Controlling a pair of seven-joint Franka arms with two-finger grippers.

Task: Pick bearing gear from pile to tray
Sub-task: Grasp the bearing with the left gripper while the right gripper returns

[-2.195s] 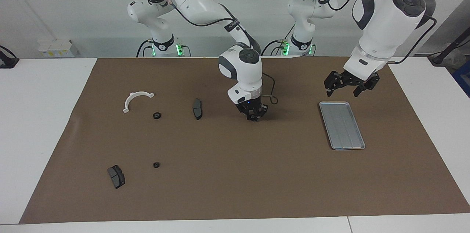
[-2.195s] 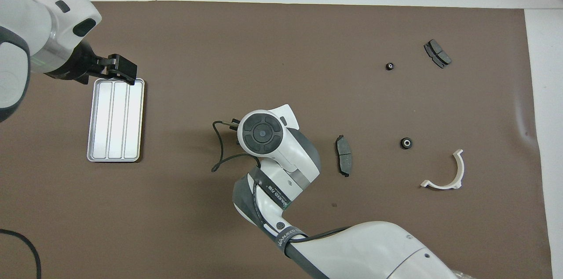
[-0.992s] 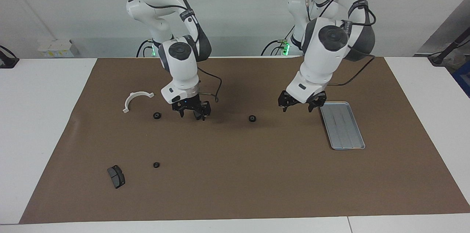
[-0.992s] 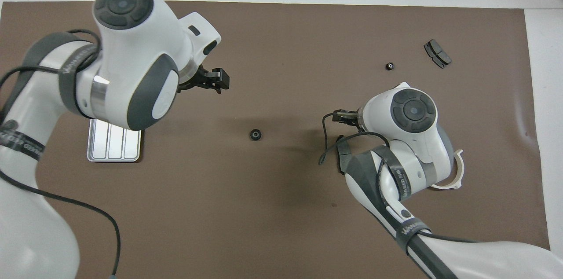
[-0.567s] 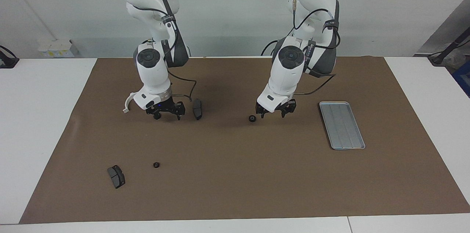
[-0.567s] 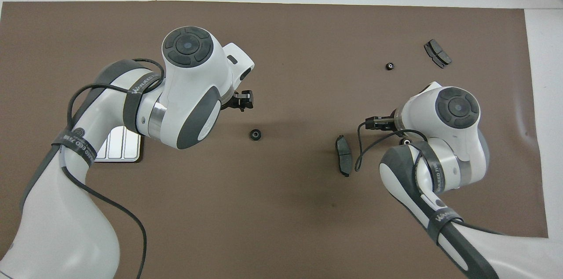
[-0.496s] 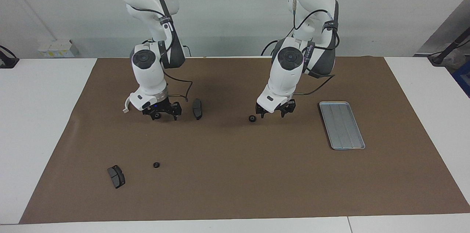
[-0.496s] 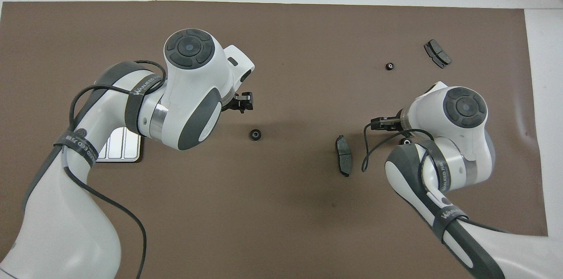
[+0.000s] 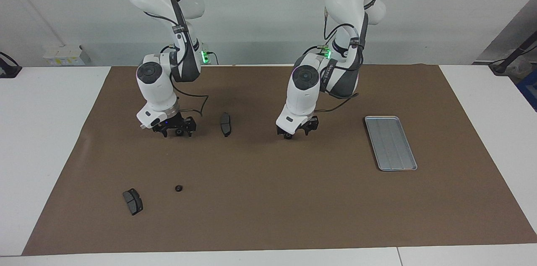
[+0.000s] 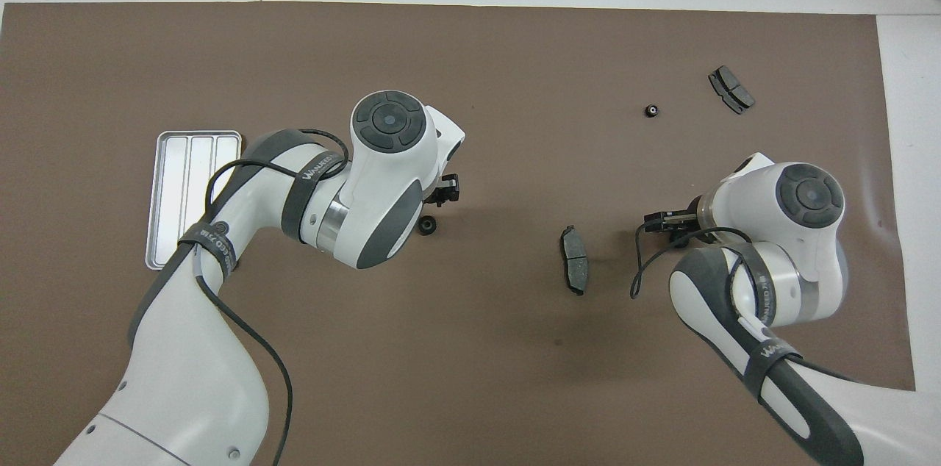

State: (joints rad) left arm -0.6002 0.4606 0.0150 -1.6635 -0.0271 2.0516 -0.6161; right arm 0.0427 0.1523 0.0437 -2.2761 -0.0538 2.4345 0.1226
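A black gear (image 9: pixel 288 135) lies at the mat's middle; it also shows in the overhead view (image 10: pixel 426 226). My left gripper (image 9: pixel 293 132) is open and low over it, a finger on either side. My right gripper (image 9: pixel 175 132) is open and low around a second gear (image 9: pixel 179 132), which is hidden in the overhead view. A third, smaller gear (image 9: pixel 178 188) lies farther from the robots. The silver tray (image 9: pixel 390 142) lies empty toward the left arm's end. The white bracket is hidden by the right arm.
One brake pad (image 9: pixel 225 123) lies between the two grippers. Another brake pad (image 9: pixel 133 201) lies beside the small gear, toward the right arm's end. A brown mat (image 9: pixel 268 207) covers the table.
The right gripper left a gear at the mat's middle and moved to the gear by the bracket. The left gripper moved from the tray down over the middle gear.
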